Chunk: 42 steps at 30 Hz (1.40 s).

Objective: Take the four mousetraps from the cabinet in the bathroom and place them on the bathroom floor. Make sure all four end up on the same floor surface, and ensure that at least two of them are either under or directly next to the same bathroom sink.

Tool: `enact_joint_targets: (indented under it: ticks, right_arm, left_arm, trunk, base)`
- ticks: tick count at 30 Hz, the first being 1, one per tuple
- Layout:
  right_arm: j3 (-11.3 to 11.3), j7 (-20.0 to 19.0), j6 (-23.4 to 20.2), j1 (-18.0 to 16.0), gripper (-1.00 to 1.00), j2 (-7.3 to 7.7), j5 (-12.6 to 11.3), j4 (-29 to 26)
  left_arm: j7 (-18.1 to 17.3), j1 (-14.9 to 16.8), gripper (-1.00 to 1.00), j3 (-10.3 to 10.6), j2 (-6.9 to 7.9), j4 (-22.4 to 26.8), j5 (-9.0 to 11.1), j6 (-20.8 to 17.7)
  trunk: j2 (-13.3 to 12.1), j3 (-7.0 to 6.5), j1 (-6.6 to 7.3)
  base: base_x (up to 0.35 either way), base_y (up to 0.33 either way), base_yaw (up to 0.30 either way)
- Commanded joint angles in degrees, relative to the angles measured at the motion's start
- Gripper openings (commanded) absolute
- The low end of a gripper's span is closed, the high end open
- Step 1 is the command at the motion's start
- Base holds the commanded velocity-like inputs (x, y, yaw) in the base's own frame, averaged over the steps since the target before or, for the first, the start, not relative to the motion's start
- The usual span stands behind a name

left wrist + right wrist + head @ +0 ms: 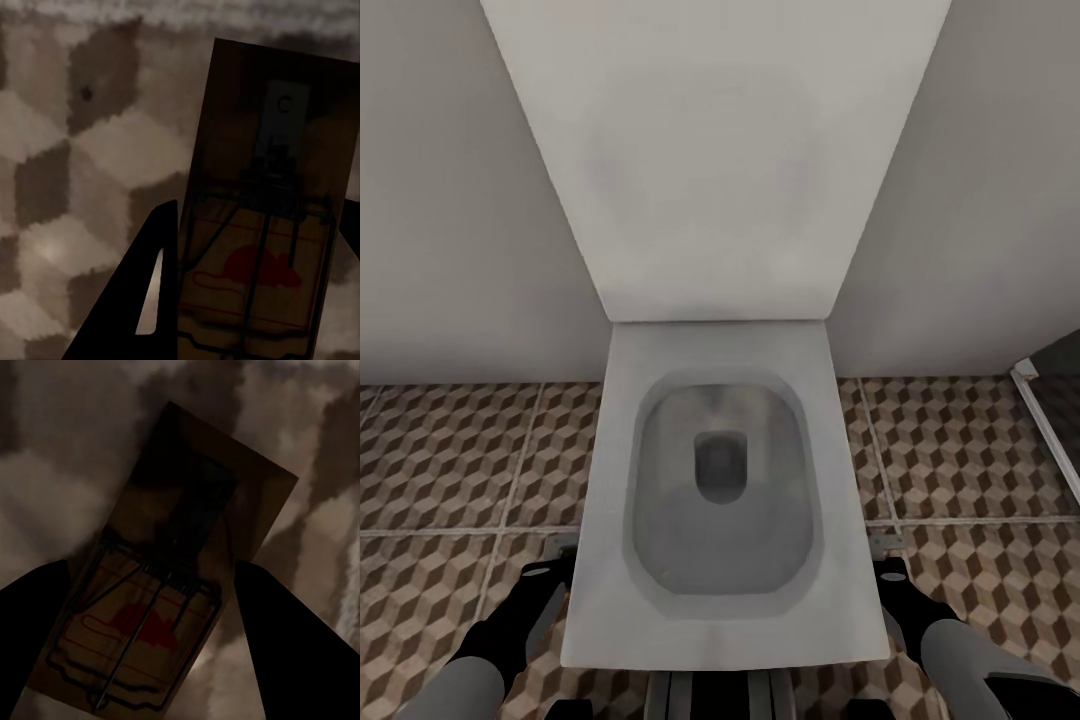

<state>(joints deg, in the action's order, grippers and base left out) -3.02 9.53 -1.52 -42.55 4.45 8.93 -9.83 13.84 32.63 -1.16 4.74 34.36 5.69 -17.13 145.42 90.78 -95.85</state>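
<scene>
In the left wrist view a brown wooden mousetrap [247, 112] with wire parts and a red mouse mark sits between the dark fingers [127, 315] of my left gripper [259, 247], which is shut on it, close above the cube-patterned bathroom floor [60, 187]. My right gripper [150, 585] is shut on a second mousetrap [202, 487] over a blurred pale surface. From the head, both arms hang low, the left gripper [550, 575] and right gripper [892, 572] flanking a toilet. The cabinet, the sink and the other mousetraps are out of view.
A white square toilet [610, 600] stands straight ahead with its lid [715, 150] raised against the pale wall. Patterned floor tiles [450, 450] stretch on both sides of it. A shower's pale frame and dark floor [1050, 420] begin at the right edge.
</scene>
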Motion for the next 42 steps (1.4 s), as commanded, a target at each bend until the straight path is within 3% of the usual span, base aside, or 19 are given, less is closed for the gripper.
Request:
enact_joint_targets:
  ticks: [1,31,32,35,42]
  right_arm:
    - [0.5,-0.4,-0.2,0.0,-1.0,-0.04,-0.4,2.0]
    - [0.6,-0.5,-0.1,0.0,-1.0,0.04,-0.2,2.0]
    - [0.6,-0.5,-0.1,0.0,1.0,0.04,-0.2,2.0]
    - [0.5,-0.5,-0.1,0.0,1.0,0.04,-0.3,2.0]
    - [0.5,-0.5,-0.1,0.0,1.0,0.04,-0.3,2.0]
  left_arm:
    - [0.4,0.0,-1.0,0.1,0.01,0.1,0.5,-0.3]
    - [0.4,0.0,-1.0,0.3,0.06,-0.6,0.4,0.8]
    - [0.4,0.0,-1.0,0.3,0.07,-0.7,0.4,1.4]
    - [0.4,0.0,-1.0,0.4,0.08,-1.0,0.6,4.4]
    - [0.4,0.0,-1.0,0.4,0.09,-1.2,0.6,6.0]
  trunk:
    - [0.0,0.03,-0.02]
    - [0.0,0.03,-0.02]
    - [0.0,0.03,-0.02]
    - [0.0,0.03,-0.02]
    - [0.0,0.03,-0.02]
  base:
    - [0.0,0.0,0.0]
    - [0.0,0.0,0.0]
    - [0.0,0.0,0.0]
    - [0.0,0.0,0.0]
    - [0.0,0.0,0.0]
